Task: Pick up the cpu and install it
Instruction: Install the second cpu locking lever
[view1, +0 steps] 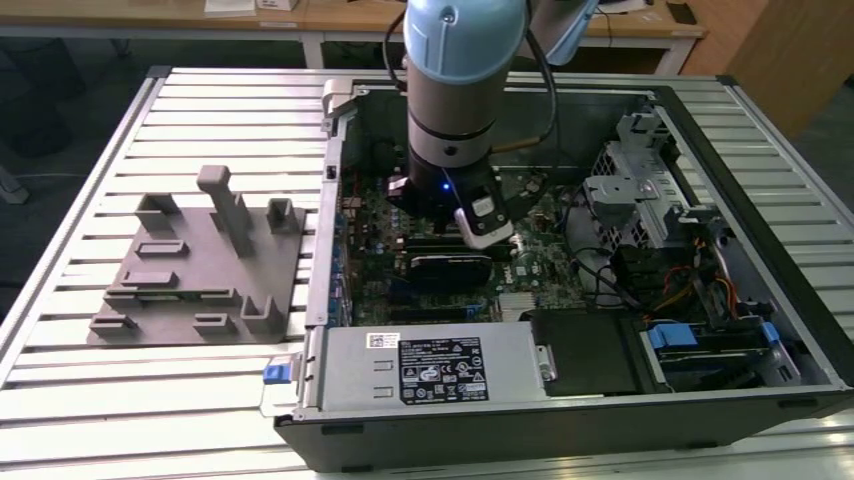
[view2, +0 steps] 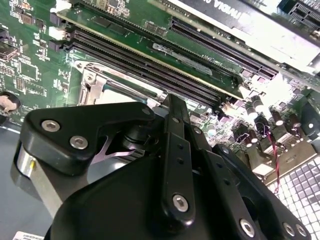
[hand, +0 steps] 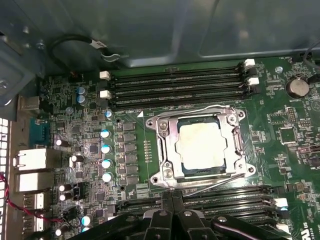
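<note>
In the first wrist view the cpu (hand: 201, 145), a pale silver square, lies flat inside the shiny metal-framed socket (hand: 234, 150) on the green motherboard (hand: 280, 165). The socket's frame sits around the cpu's edges and a wire lever runs along its side. My gripper (hand: 172, 201) hovers a little off the socket's edge, over the nearer memory slots, fingers pressed together with nothing between them. It does not touch the cpu. In the exterior view my arm (view1: 454, 120) reaches down into the open computer case (view1: 747, 400).
Memory slots (hand: 175, 82) run along both sides of the socket. A power supply box (view1: 427, 365), cables (view1: 627, 270) and drive cages (view1: 641, 190) crowd the case. On the exterior view's left, a grey plate with plastic blocks (view1: 200, 265) lies on the slatted table (view1: 80, 200).
</note>
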